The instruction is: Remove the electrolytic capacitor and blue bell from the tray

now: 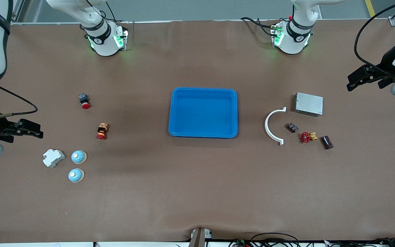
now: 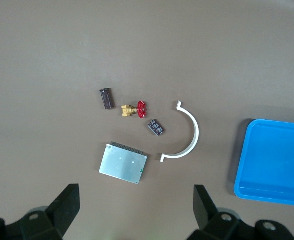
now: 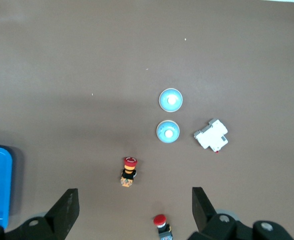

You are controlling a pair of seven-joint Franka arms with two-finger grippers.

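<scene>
Already the shallow bright blue plastic tray [image 1: 203, 112] is lying bare at mid-table, so both task items are sitting outside it. Starting at the right arm's end, the right gripper [image 1: 26, 129] is hovering with its fingers spread wide and holding nothing; below it, toward the front camera, two pale blue dome-shaped bells [image 1: 79, 156] [image 1: 76, 175] are resting just beside a white plastic circuit breaker [image 1: 53, 157], with two red-capped push buttons [image 1: 102, 131] [image 1: 84, 100] between this pincer and the tray. At the other end, the left gripper [image 1: 363, 78] is hanging with its fingers likewise apart and empty; under it are lying a grey metal box [image 1: 309, 104], a white curved plastic clamp [image 1: 273, 127], a small dark chip [image 1: 292, 127], a red-handled brass valve [image 1: 307, 137] and the dark cylindrical electrolytic capacitor [image 1: 327, 142]. The capacitor is probably light, stiff and prone to rolling, so pinching across its round sides seems best; a bell looks smooth and slippery, better taken low across its rim.
</scene>
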